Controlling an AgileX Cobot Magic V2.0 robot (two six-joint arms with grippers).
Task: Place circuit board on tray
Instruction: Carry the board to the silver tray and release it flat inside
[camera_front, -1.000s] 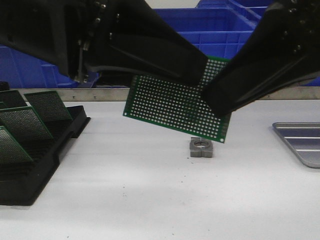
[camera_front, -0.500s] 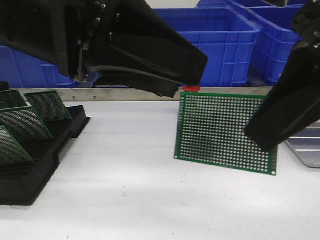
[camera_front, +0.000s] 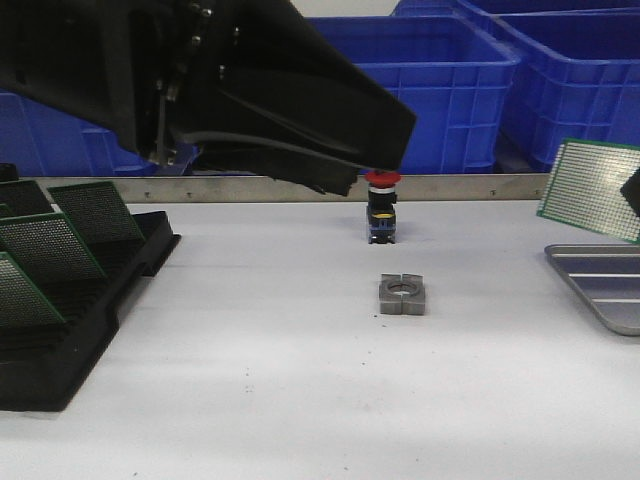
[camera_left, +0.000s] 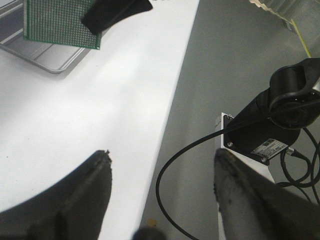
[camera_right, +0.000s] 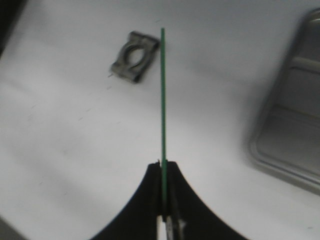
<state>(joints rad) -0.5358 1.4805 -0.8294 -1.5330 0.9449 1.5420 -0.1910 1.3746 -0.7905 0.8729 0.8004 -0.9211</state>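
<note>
The green perforated circuit board (camera_front: 590, 190) hangs in the air at the far right, over the near-left end of the silver-grey tray (camera_front: 600, 285). My right gripper (camera_right: 164, 165) is shut on the board's edge; in the right wrist view the board (camera_right: 163, 100) shows edge-on, with the tray (camera_right: 290, 130) off to one side. Only a dark corner of that gripper (camera_front: 632, 190) shows in the front view. My left gripper (camera_front: 378, 155) is open and empty, high over the table's middle. The left wrist view shows the board (camera_left: 55, 22) over the tray (camera_left: 45, 55).
A black slotted rack (camera_front: 60, 330) with several green boards stands at the left. A grey metal block with a hole (camera_front: 402, 294) lies mid-table, and a red-topped push button (camera_front: 381, 210) stands behind it. Blue bins (camera_front: 450, 70) line the back.
My right gripper has carried the board from the table's middle to the far right, above the tray. My left gripper has stayed open in place.
</note>
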